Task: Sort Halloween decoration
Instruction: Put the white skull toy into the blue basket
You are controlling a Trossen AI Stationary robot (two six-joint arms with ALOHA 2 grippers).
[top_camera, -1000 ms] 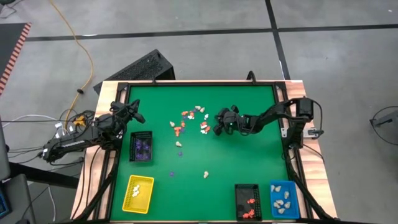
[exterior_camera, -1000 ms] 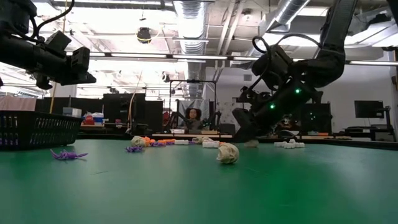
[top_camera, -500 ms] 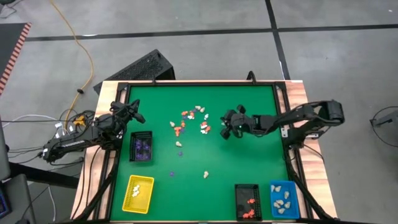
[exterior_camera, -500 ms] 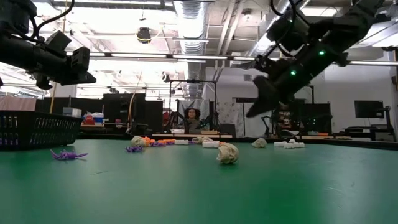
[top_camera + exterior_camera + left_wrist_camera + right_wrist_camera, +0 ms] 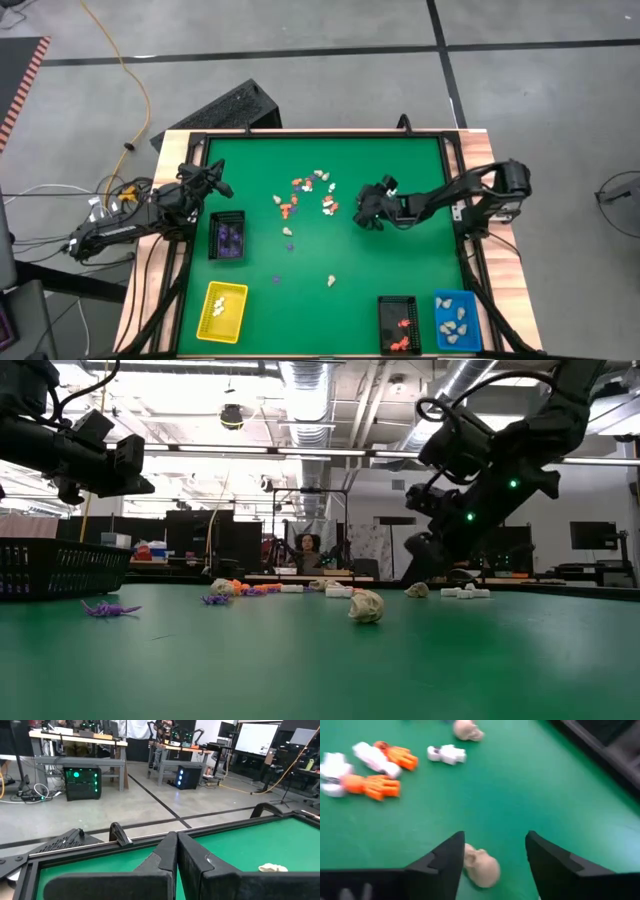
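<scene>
You had the right end effector (image 5: 495, 857) low over the desk (image 5: 400, 170), fingers apart straddling a beige skull (image 5: 481, 866) for pickup; the left end effector (image 5: 176, 862), pressed together, waited aside.

No words, numbers or signs can be read anywhere. Nothing on the bench, the trays or the arms shows any writing that can be made out.

Right gripper (image 5: 366, 212) hangs low, fingers spread; left gripper (image 5: 222, 184) fingers closed.
</scene>
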